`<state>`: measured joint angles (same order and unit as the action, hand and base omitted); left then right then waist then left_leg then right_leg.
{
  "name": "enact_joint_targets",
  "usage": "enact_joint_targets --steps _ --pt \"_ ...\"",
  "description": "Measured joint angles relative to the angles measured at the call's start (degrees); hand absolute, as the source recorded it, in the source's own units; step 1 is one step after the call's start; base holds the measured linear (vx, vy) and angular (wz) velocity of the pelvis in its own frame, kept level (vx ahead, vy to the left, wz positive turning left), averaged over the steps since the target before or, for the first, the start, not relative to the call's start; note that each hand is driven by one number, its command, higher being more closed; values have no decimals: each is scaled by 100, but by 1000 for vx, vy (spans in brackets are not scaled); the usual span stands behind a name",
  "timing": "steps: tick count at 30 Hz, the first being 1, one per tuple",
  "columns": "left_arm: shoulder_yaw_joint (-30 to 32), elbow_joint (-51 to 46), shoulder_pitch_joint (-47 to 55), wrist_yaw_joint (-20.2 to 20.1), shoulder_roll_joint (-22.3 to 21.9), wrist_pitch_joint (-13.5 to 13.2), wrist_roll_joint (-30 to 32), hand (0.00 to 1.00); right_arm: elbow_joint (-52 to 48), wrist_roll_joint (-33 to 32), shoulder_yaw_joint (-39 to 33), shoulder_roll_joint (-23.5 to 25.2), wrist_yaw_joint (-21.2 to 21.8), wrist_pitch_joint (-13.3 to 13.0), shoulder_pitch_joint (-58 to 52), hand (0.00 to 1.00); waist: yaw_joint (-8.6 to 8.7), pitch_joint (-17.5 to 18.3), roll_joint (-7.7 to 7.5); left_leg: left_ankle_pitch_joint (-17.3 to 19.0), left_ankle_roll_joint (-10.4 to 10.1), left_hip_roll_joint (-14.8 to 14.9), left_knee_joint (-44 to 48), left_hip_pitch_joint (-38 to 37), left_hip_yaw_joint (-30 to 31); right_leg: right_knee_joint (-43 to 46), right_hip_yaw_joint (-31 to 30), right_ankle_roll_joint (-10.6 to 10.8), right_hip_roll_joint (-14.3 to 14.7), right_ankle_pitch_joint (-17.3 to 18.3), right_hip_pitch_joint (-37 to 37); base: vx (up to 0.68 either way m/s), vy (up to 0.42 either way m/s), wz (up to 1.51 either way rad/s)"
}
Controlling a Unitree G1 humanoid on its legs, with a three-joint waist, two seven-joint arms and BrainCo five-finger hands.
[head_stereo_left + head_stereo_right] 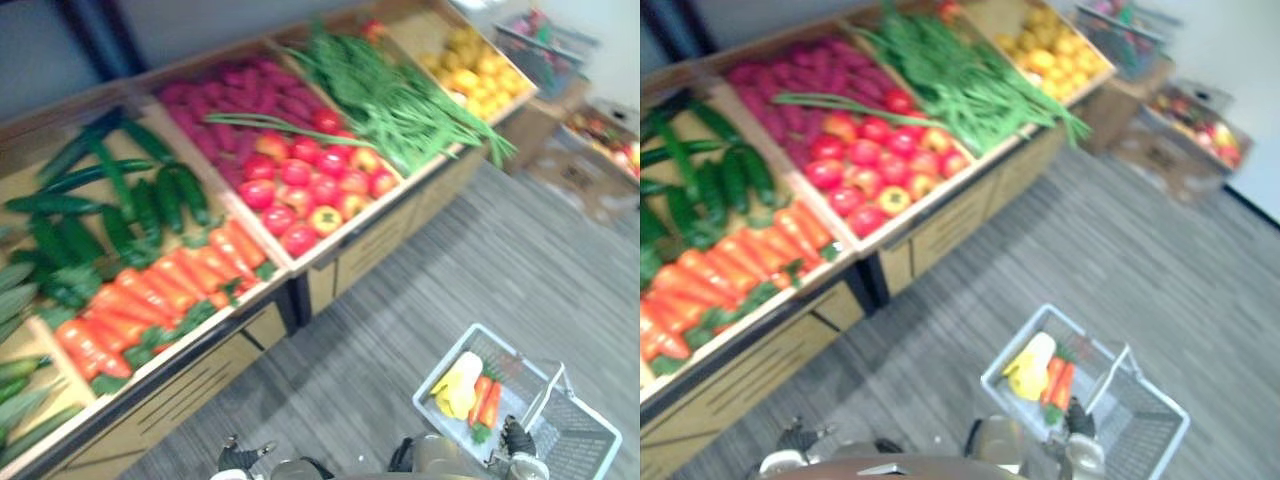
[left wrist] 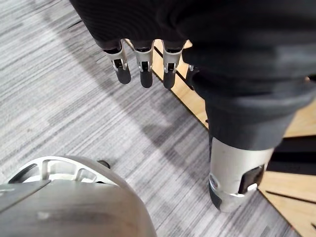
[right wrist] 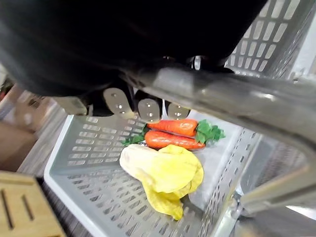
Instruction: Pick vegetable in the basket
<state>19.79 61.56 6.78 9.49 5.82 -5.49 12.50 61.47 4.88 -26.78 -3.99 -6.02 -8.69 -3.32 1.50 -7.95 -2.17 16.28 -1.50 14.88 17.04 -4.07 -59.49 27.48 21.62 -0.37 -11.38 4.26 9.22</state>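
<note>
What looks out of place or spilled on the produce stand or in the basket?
The long green stalks, and a red fruit at the back of their bin: some stalks overhang the stand's front edge, and one strays across the purple and red produce next door. The basket looks tidy, two carrots beside a yellow leafy vegetable.

The left hand [image 2: 148,29] wears a black ribbed cover over its back and wrist, with short silver fingers [image 2: 120,63] ending in rounded dark tips, small metal fittings showing at each. Its thumb [image 2: 232,182] is a thicker silver cylinder with a dark slot, sleeved in the same ribbed black. The right hand [image 3: 146,109] shows flat silver finger plates under a black cover.
</note>
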Motion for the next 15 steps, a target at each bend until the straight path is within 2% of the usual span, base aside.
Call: enact_joint_targets --steps 1,2,3,4,5,7,9,10,11,12,13,14,15 --pt "57 2 -1 -3 12 6 -3 0 28 -4 -27 7 -1 10 -10 100 5 4 23 -38 28 25 69 -17 -74 -210 -3 -4 88 -9 -44 2 -176 -156" --pt "90 2 12 -17 0 5 -6 0 43 -4 -66 35 -2 44 -70 100 -13 41 52 -137 141 187 409 35 -129 -737 -139 3 246 -125 -183 -23 -203 -150" --pt "74 28 12 -39 7 -19 -11 0 93 -7 -93 41 -4 54 -85 100 -2 117 -37 -21 35 271 561 337 -70 -1196 -388 100 373 -202 -141 -70 -206 -148" --pt "59 66 -23 -47 -25 -24 -15 0 137 -8 -112 16 -7 55 -82 100 0 211 47 -42 -3 206 128 449 14 -1442 -536 123 450 -191 -96 -135 -237 -151" --pt "2 121 -178 -77 -56 -35 -26 0 269 -10 -89 -19 -9 66 58 100 39 245 17 -169 -128 241 110 467 -178 -1583 -648 422 414 42 51 -101 -200 -112" --pt "-33 181 -320 -76 -92 -22 -46 0 338 -49 -109 -24 -10 104 67 100 35 247 -17 -150 -152 402 500 417 -383 -1685 -457 495 437 85 52 15 -231 -100" --pt "-44 186 -317 -78 -132 -22 -53 0 432 -49 -87 -47 -24 107 41 100 86 241 43 -155 -144 708 1005 141 -555 -1857 -444 471 569 74 -247 55 -163 -73" --pt "-178 224 -317 -82 -139 -24 -52 0 464 -48 1 -47 -48 97 -41 100 202 228 76 -217 -45 1077 1738 106 -480 -2089 -459 428 666 79 -578 46 -108 -27" --pt "-244 226 -346 -83 -179 -50 -51 0 470 -46 38 -52 -69 95 -16 100 268 196 14 38 -302 1370 2253 343 -229 -2137 -549 383 656 101 -697 31 -89 -16" --pt "-262 225 -397 -83 -222 -57 -52 0 471 -45 36 -71 -89 93 -12 100 287 198 66 189 -442 1331 1974 490 -84 -2100 -588 383 619 101 -682 -23 33 -25" --pt "-276 218 -459 -75 -294 -54 -68 0 441 -39 48 -183 -84 69 9 100 308 142 192 -388 -95 1209 1095 497 -29 -1988 -632 390 643 104 -645 -29 69 -55" --pt "-189 223 -442 -57 -334 -37 -209 0 467 -27 106 -197 -79 63 13 100 252 138 160 -515 -180 1160 1168 417 340 -1962 -842 432 620 126 -652 -5 47 -69" --pt "-179 218 -418 -41 -345 -30 -288 0 467 -25 174 -192 -79 40 8 100 227 116 180 -593 -144 1061 1239 452 694 -1924 -922 439 613 119 -657 8 2 -100"
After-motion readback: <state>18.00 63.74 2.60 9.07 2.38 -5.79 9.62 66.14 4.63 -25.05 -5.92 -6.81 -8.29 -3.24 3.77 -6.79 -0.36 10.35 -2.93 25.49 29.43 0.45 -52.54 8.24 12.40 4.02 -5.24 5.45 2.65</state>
